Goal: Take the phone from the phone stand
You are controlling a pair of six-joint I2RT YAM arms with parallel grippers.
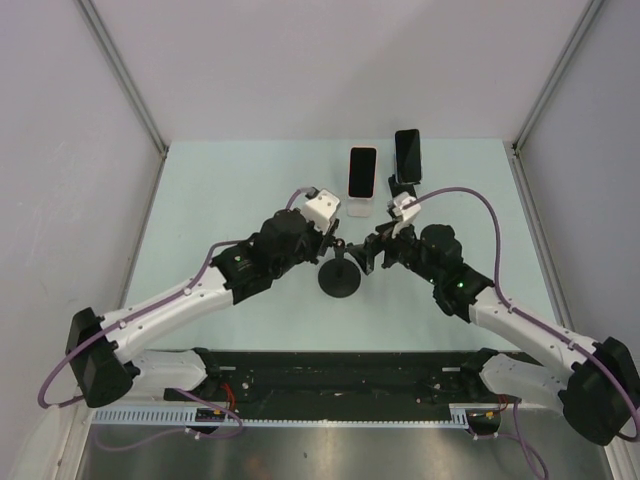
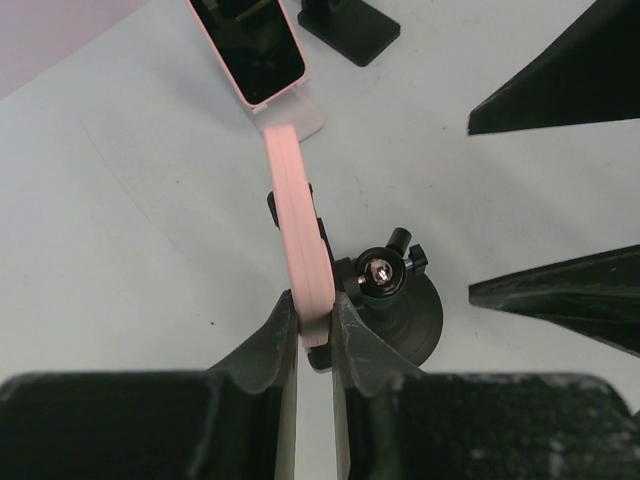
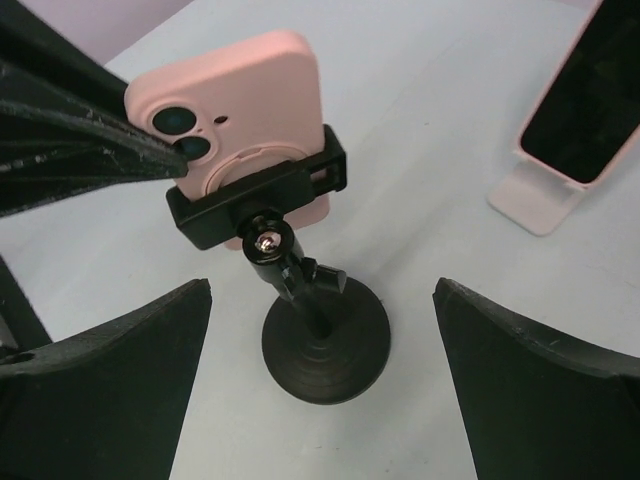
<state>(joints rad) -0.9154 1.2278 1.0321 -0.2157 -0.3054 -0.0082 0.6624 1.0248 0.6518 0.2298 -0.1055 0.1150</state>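
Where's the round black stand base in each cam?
Top: stand base at centre, slightly below middle.
Left wrist: lower centre-right, right of the clamped phone.
Right wrist: bottom centre.
Shared landmark: propped phone on its white wedge.

In the left wrist view, the lower end of the pink phone [image 2: 298, 220] is covered by the jaws of the left gripper [image 2: 315, 318]. A second pink phone [image 2: 250, 45], near the far edge of the table [image 2: 120, 200], is cut off at the top. In the right wrist view, the screen faces away and the right gripper [image 3: 322, 285] runs off the bottom edge. Seen from above, both grippers hide the phone; the round base and post of the phone stand [image 1: 340, 277] show.
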